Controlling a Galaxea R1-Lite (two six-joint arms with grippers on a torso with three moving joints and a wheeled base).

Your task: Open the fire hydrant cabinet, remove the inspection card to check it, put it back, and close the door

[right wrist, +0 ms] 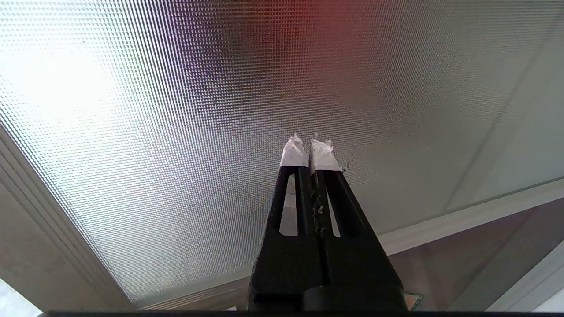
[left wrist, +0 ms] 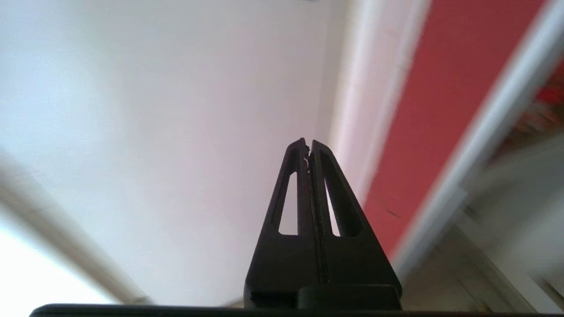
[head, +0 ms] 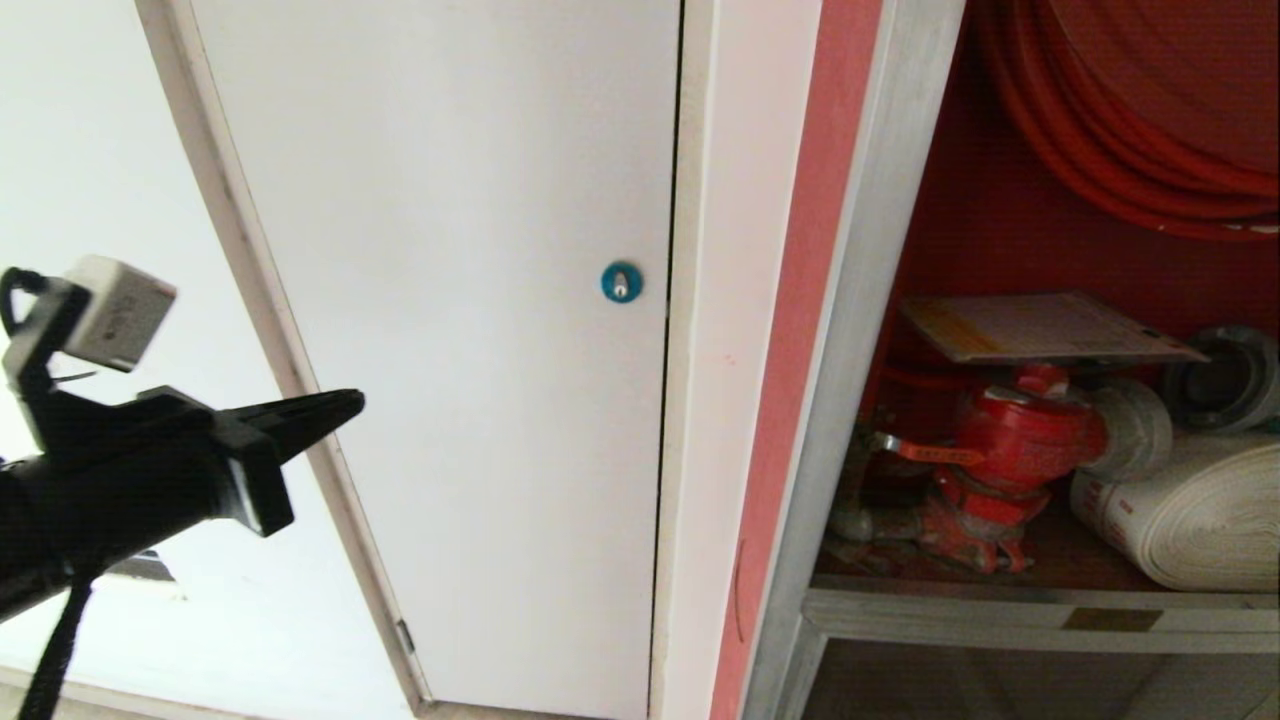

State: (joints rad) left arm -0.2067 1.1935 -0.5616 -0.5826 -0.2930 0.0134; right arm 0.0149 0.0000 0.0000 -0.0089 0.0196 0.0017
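**Cabinet open, card lying inside, door not yet closed**

Head view: the tall silver-grey metal-framed fire hydrant cabinet (head: 850, 330) w/ red interior stands open on the right; no glass door covers the opening here. Inside: red hose coil (head: 1130, 110) up top, red valve (head: 1020, 440) below, white rolled hose (head: 1190, 520) at far right. The thin white inspection card w/ yellow band (head: 1040, 328) lies flat on top of the valve, i.e. inside the cabinet. Left of the cabinet: plain white door panel (head: 450, 300) w/ round blue lock (head: 621, 282). Left claw (head: 335, 408) at the left edge, well apart from the cabinet, tips pointing right toward it, holding nothing.

Left wrist view: left claw (left wrist: 308, 145) fingers pressed together, empty; white panel ahead, red strip and grey frame off to one side.

Right wrist view: right claw (right wrist: 310, 147), white-taped tips together, empty, close before a dimpled glass pane w/ silver frame (right wrist: 176, 132), prob. the swung-open door; can't tell if touching.

Judgement: opening done. Card sits in cabinet, so either not yet taken out or already put back; can't tell which. Closing the door def. still left.
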